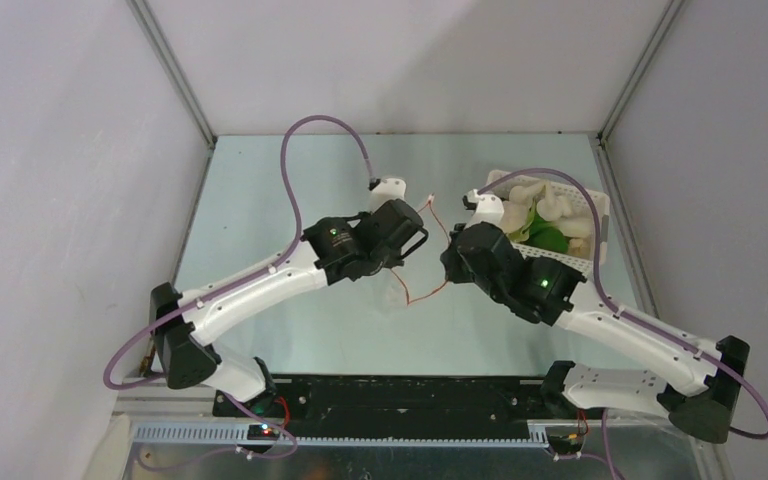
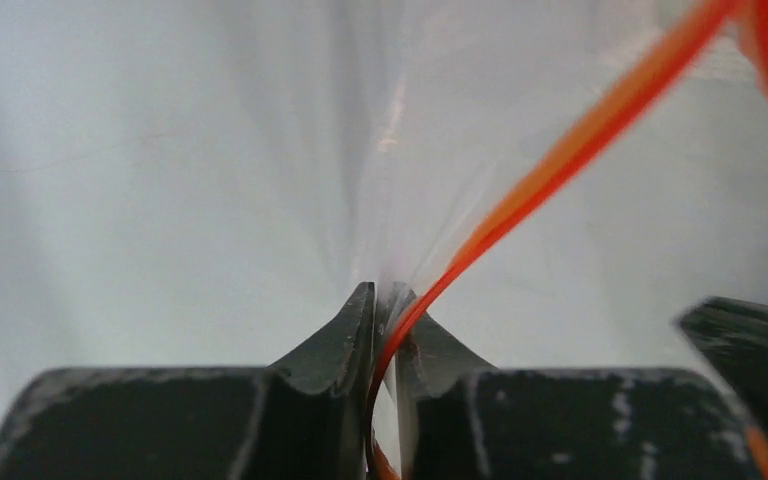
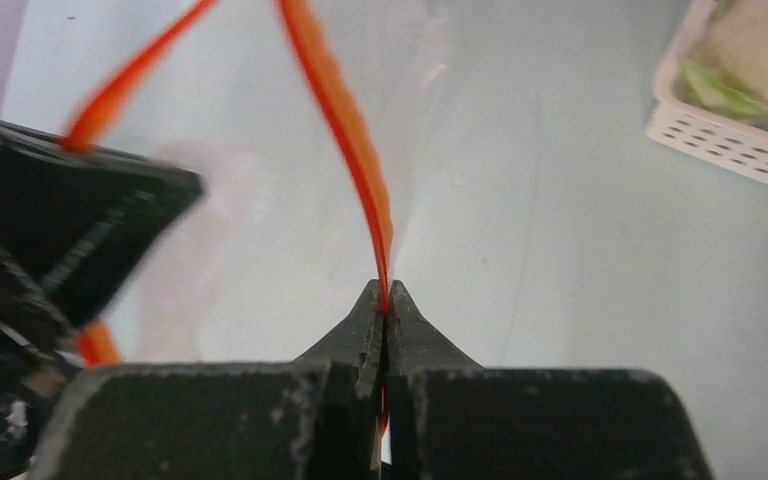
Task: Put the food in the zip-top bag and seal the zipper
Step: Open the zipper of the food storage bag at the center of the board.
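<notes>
Top external view has both arms meeting over the middle of the counter (image 1: 290, 200), with the zip-top bag (image 2: 360, 150) hanging between them, so clear that only its orange-red zipper (image 1: 430, 292) shows from above. In the left wrist view the left hand (image 2: 385, 300) is pinched tight on the zipper strip, which rises up and to the right from between the fingers; the bag's film fans out above the tips. The right wrist view shows the same on the other side: the right hand (image 3: 385, 300) is clamped fully on the strip, which runs up and away from it. The mouth's long axis therefore runs roughly front to back between the two hands, each gripping one stretch of it, and they are close together. The food (image 1: 550, 205), cream-white and green pieces, all lies in the white perforated basket (image 1: 560, 262) at the far right of the counter, just beside and beyond the right arm and well apart from the left. I can see nothing inside the bag, so loading looks not yet begun. With both hands occupied, one probably has to let go to fetch a piece; the right arm is plainly nearer, leaving the left to hold the mouth up.
</notes>
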Robot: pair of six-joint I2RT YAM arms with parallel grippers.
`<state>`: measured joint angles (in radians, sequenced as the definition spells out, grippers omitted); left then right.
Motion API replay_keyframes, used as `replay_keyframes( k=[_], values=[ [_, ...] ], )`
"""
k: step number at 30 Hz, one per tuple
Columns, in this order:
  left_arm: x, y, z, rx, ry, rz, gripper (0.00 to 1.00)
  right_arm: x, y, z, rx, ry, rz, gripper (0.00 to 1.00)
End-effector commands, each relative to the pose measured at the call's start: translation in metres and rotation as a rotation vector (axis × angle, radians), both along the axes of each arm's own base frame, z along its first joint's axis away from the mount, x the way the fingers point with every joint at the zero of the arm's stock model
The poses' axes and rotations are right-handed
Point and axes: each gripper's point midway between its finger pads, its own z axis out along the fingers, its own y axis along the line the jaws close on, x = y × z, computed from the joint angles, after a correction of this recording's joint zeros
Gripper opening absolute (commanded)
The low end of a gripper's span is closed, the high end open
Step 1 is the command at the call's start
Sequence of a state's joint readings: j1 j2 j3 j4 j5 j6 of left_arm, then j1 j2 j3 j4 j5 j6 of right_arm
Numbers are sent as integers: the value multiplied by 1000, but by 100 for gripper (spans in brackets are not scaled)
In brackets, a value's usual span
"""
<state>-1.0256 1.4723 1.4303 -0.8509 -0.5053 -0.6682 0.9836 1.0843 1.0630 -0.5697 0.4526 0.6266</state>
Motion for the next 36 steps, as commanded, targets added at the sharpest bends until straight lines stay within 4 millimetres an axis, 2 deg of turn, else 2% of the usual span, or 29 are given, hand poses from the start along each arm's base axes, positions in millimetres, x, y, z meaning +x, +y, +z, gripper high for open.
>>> replay_keyframes(
  k=[1, 4, 8, 10, 12, 15, 19, 22, 26, 28, 29, 30, 31, 34, 35, 36],
  values=[
    [13, 43, 24, 114, -112, 161, 13, 3, -47, 2, -95, 6, -123, 0],
    [15, 69, 28, 184, -143, 229, 6, 3, -71, -11, -118, 40, -177, 0],
    [15, 93, 28, 227, -151, 279, 1, 6, -107, -29, -109, 83, -262, 0],
    [15, 100, 30, 227, -156, 292, 0, 6, -114, -32, -87, 86, -277, 0],
    [15, 100, 34, 208, -165, 279, 0, 6, -113, -35, -57, 90, -263, 0],
    [15, 92, 38, 178, -167, 239, 0, 8, -97, -35, 1, 93, -199, 0],
    [15, 65, 44, 73, -147, 149, 0, 13, -69, -37, 58, 113, -110, 0],
    [13, 51, 48, 41, -147, 92, 0, 18, -42, -39, 97, 120, -35, 4],
    [12, 40, 52, 9, -148, 56, 0, 26, -20, -46, 110, 123, 14, 12],
    [13, 36, 48, 12, -136, 50, 0, 32, -11, -47, 117, 112, 32, 25],
    [16, 34, 44, 27, -130, 56, 0, 35, -9, -46, 119, 102, 36, 37],
    [17, 34, 46, 36, -130, 69, 0, 39, -7, -43, 123, 80, 42, 43],
    [20, 31, 37, 66, -115, 73, 0, 41, -5, -41, 127, 68, 43, 54],
    [30, 28, 32, 123, -96, 112, 0, 47, -2, -22, 157, -3, 72, 73],
    [34, 24, 22, 156, -79, 120, 0, 48, -2, -17, 162, -20, 73, 92],
    [37, 24, 25, 162, -76, 132, 0, 47, -4, -7, 169, -54, 84, 96]
  ],
)
